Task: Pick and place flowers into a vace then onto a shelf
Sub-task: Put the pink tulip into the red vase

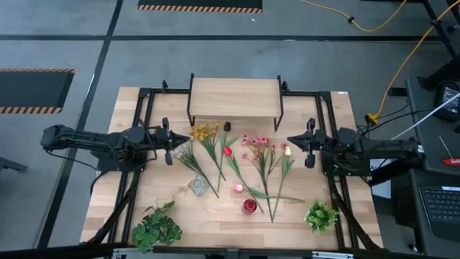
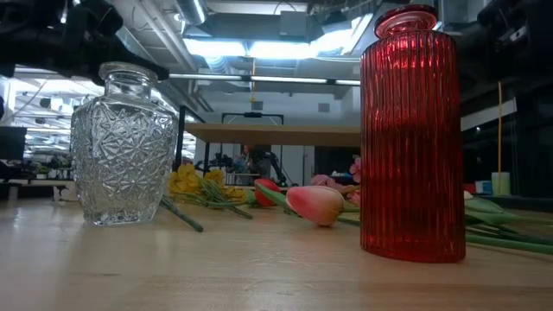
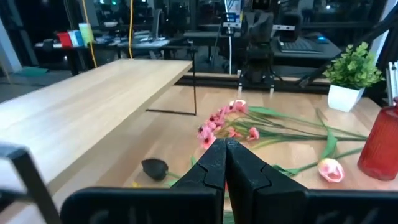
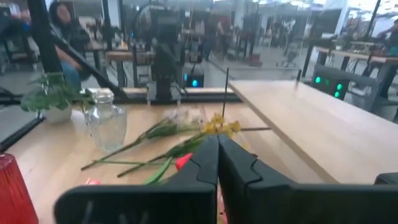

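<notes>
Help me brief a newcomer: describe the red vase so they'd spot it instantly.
Start at the raised wooden shelf at the table's far edge and follow the flowers toward the near edge. There stands the red vase: tall, ribbed and cylindrical, unlike the squat clear cut-glass vase nearby.

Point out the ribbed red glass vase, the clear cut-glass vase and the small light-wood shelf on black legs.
Ribbed red glass vase (image 2: 412, 147): low view, middle of its body.
Clear cut-glass vase (image 2: 123, 155): low view, patterned belly.
Small light-wood shelf on black legs (image 1: 234, 97): high view, centre of its board.
</notes>
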Robot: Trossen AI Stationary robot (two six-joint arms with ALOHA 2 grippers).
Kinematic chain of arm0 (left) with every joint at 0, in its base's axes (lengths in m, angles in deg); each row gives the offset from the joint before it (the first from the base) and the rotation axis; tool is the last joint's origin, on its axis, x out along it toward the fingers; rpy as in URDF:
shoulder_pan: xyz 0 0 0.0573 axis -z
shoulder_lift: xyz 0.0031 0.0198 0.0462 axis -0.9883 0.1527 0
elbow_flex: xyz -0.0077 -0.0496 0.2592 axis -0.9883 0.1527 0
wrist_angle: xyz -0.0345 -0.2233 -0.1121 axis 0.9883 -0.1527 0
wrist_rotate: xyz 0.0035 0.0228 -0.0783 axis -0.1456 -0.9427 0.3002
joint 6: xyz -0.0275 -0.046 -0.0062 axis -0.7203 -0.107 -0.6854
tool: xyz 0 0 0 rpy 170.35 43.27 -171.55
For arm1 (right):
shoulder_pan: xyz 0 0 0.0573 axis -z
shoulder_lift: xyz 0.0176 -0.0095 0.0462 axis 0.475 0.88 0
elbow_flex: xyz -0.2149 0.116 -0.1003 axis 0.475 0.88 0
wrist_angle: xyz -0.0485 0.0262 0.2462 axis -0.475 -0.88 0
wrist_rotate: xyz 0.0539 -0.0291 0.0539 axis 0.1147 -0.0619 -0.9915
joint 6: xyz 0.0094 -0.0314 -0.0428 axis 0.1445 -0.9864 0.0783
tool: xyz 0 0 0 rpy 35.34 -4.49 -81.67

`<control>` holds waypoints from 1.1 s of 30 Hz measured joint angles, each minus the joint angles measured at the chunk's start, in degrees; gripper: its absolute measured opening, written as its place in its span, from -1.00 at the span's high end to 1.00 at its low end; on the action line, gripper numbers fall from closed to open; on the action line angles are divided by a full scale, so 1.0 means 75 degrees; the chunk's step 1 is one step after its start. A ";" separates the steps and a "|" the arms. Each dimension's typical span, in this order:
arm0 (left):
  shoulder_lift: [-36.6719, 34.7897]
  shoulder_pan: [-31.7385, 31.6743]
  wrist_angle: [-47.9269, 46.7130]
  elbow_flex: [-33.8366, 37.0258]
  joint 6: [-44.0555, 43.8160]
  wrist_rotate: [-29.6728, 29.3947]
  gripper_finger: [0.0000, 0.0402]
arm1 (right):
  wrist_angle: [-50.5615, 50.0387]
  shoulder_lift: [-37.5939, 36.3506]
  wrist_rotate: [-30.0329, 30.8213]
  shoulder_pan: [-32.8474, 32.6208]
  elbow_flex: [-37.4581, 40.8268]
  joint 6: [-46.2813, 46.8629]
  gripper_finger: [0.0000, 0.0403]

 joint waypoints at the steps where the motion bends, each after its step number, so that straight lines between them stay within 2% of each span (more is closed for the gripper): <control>1: 0.0150 0.0000 0.0181 0.0000 0.0093 0.0079 0.99 | 0.0001 0.0178 -0.0001 0.0000 -0.0064 -0.0029 0.94; 9: 0.1123 0.0000 0.1130 -0.0003 -0.0113 0.0746 0.98 | -0.0017 0.1396 -0.0036 -0.0004 -0.0547 0.0205 0.98; 15: 0.1356 0.0000 0.1292 -0.0007 -0.0127 0.0749 0.98 | -0.0351 0.2141 -0.0084 -0.0006 -0.1039 0.0091 0.96; 21: 0.1596 0.0142 0.0927 -0.0507 -0.0461 0.1278 0.99 | -0.1144 0.3088 -0.0430 -0.0201 -0.1760 0.0229 0.98; 28: 0.2218 0.0555 0.0019 -0.1344 -0.0324 0.1019 0.99 | -0.1298 0.3943 -0.0425 -0.0587 -0.2370 0.0450 0.98; 33: 0.2690 0.0713 -0.0101 -0.1510 -0.0321 0.0944 0.98 | -0.1323 0.4525 -0.0423 -0.1070 -0.2639 0.0651 0.98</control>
